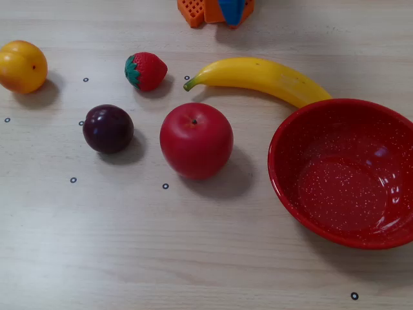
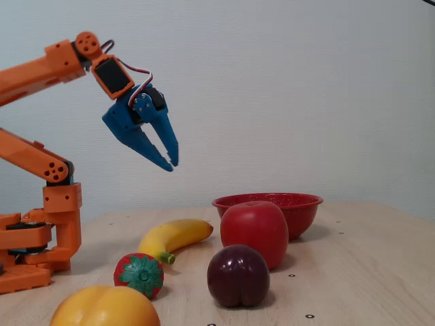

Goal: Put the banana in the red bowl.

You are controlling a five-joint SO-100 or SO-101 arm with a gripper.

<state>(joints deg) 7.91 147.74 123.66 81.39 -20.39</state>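
Observation:
The banana (image 1: 258,76) lies flat on the wooden table, its green stem tip pointing at the strawberry and its other end against the far rim of the red bowl (image 1: 279,169). In the side fixed view the banana (image 2: 178,234) lies between the arm's base and the red bowl (image 2: 304,210). My blue gripper (image 2: 171,165) hangs high in the air above the banana, tilted downward. Its fingertips are together and hold nothing. The bowl has nothing in it.
A red apple (image 1: 196,140) sits just in front of the banana, left of the bowl. A dark plum (image 1: 108,128), a strawberry (image 1: 146,71) and a round yellow-orange fruit (image 1: 22,66) lie further left. Part of the orange and blue arm (image 1: 216,11) shows at the top edge.

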